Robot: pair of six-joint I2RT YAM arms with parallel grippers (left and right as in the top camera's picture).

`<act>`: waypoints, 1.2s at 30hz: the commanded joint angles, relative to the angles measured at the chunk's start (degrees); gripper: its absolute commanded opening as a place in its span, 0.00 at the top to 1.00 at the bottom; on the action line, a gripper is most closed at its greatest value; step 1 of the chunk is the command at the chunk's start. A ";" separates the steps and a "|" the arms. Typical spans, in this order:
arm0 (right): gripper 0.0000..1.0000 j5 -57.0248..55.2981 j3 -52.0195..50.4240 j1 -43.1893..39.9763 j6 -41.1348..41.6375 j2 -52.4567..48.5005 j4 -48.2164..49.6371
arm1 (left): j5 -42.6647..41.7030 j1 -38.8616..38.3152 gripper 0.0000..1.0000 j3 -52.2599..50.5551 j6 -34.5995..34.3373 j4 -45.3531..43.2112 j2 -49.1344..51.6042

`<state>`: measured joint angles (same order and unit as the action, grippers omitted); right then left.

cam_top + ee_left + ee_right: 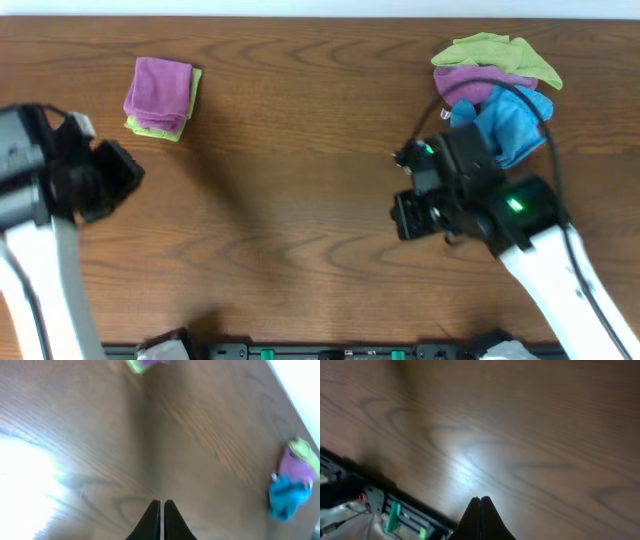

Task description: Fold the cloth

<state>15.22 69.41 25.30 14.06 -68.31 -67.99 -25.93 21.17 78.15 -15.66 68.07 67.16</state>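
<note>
At the near edge of the table [300,250], a black rail [412,512] with green clips crosses the 7 o'clock corner of the right wrist view. Beside it the right gripper [480,501] hangs over bare wood grain, its two fingers pressed together and holding nothing. Seen from overhead, the right arm comes in from 5 o'clock, a green light glowing on its wrist, and the left arm stands at 9 o'clock. The left gripper [161,505] is likewise closed and empty, pointing across open tabletop. Farther back, at 10 o'clock in the overhead view, sits a neat folded stack [160,97], purple over green, well apart from both arms. At 1 o'clock, by the far edge, lies a crumpled pile [497,85] of unfolded cloths. The blue cloth [512,122] is nearest the right arm, the purple cloth [478,84] is in the middle and the green cloth [495,50] is farthest, each overlapping the next. A black cable [543,115] from the right arm arcs across the pile. Whether the right wrist touches the blue cloth cannot be told.
</note>
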 commanded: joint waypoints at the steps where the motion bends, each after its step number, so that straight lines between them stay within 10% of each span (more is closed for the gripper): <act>1: 0.98 -4.26 0.85 -0.04 -0.87 4.13 -2.47 | 1.53 -1.42 0.94 -0.04 5.18 2.43 -9.92; 3: 0.93 -4.96 0.85 -0.04 -0.92 5.84 -3.80 | 3.67 -1.42 0.94 -0.04 5.16 3.76 -16.55; 4: 0.64 -4.94 0.85 -0.04 -0.90 6.36 -4.17 | 3.98 -1.42 0.94 -0.04 5.18 4.02 -19.58; 6: 0.01 -4.92 0.85 -0.04 -0.87 6.71 -5.16 | 4.04 -1.42 0.36 -0.04 4.90 4.15 -24.85; 7: 0.01 -4.92 0.85 -0.04 -0.87 6.69 -5.60 | 4.02 -1.42 0.05 -0.04 4.90 4.13 -27.04; 27: 0.01 -4.92 0.85 -0.04 -0.87 6.47 -7.26 | 3.82 -1.66 0.05 -0.04 5.03 9.51 -37.03; 36: 0.01 -4.90 0.85 -0.04 -0.87 6.47 -7.26 | 21.09 -14.84 0.05 -4.37 10.40 5.86 -38.77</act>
<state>10.63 69.60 25.30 13.56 -61.87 -75.20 -11.94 10.00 76.99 -9.41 75.83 29.78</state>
